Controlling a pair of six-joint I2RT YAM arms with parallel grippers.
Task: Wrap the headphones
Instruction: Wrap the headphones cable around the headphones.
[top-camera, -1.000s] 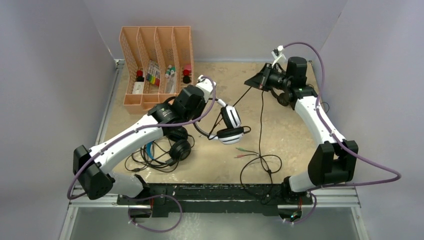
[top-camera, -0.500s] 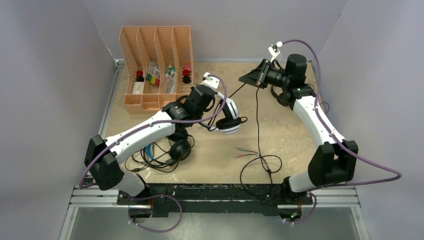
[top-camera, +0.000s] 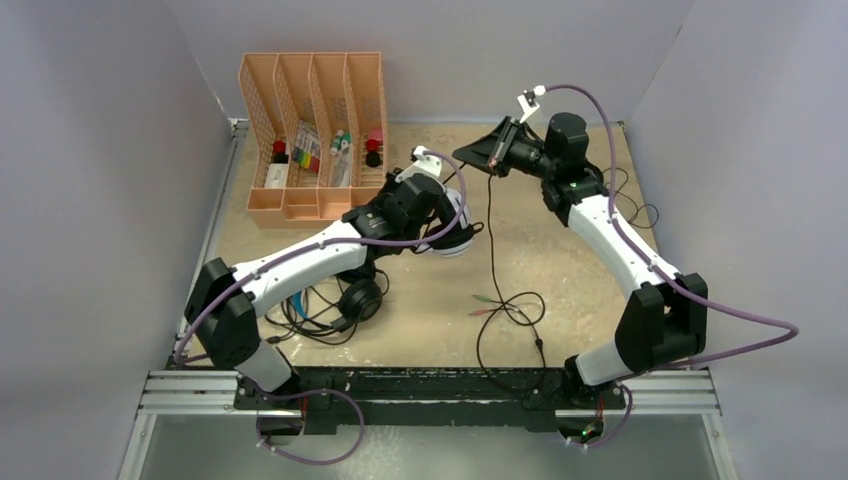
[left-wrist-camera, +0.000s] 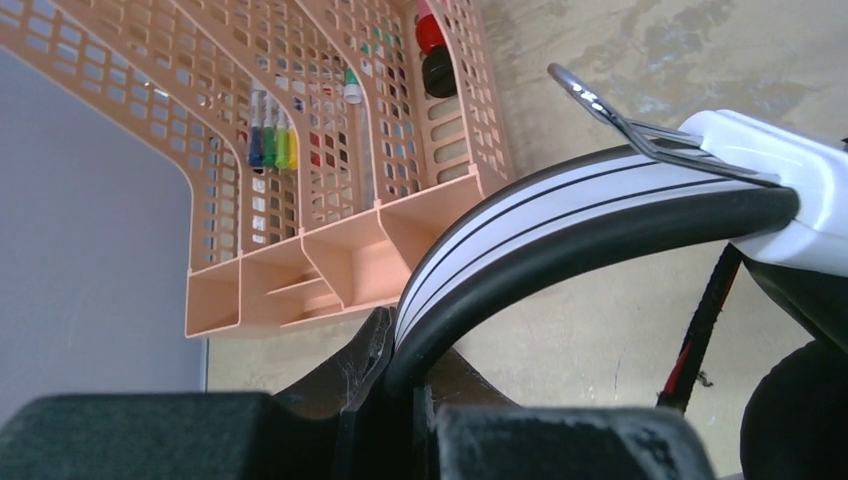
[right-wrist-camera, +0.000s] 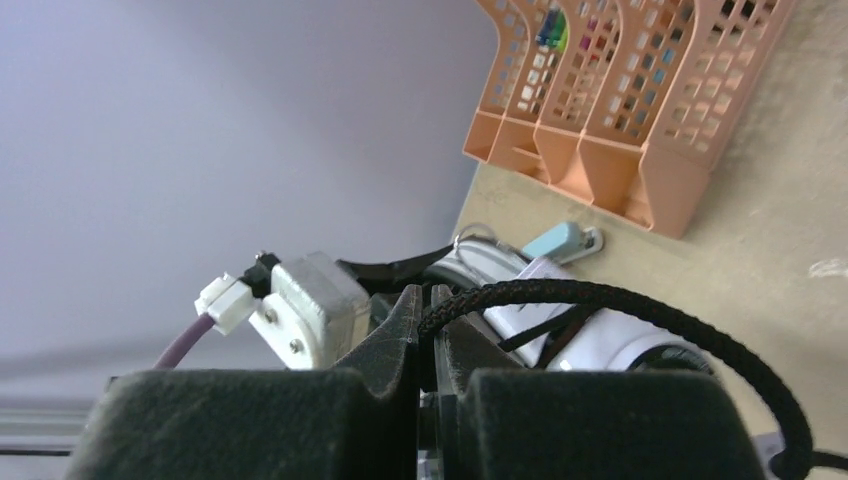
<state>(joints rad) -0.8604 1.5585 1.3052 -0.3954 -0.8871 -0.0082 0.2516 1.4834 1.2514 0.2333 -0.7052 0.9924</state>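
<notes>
My left gripper (top-camera: 438, 220) is shut on the headband of the white-and-black headset (top-camera: 457, 240) and holds it above the table; the band (left-wrist-camera: 560, 215) runs up out of my left gripper (left-wrist-camera: 410, 390). My right gripper (top-camera: 470, 156) is shut on that headset's braided black cable (right-wrist-camera: 600, 300), just behind the headset. The cable (top-camera: 491, 250) hangs down to loops and plugs on the table (top-camera: 510, 310). My right gripper (right-wrist-camera: 432, 330) faces the white earcup (right-wrist-camera: 600, 345). A black headset with a blue headband (top-camera: 358, 297) lies under my left arm. The slim all-black headset is hidden.
An orange four-slot organizer (top-camera: 312, 130) with small items stands at the back left; it also shows in the left wrist view (left-wrist-camera: 330, 250) and the right wrist view (right-wrist-camera: 640, 110). Tangled black cables (top-camera: 300, 320) lie at the front left. Thin cable (top-camera: 632, 205) lies behind my right arm.
My left gripper has carried the white-and-black headset back. My right gripper has moved left with the cable, closing on the headset. The hanging cable shifted left.
</notes>
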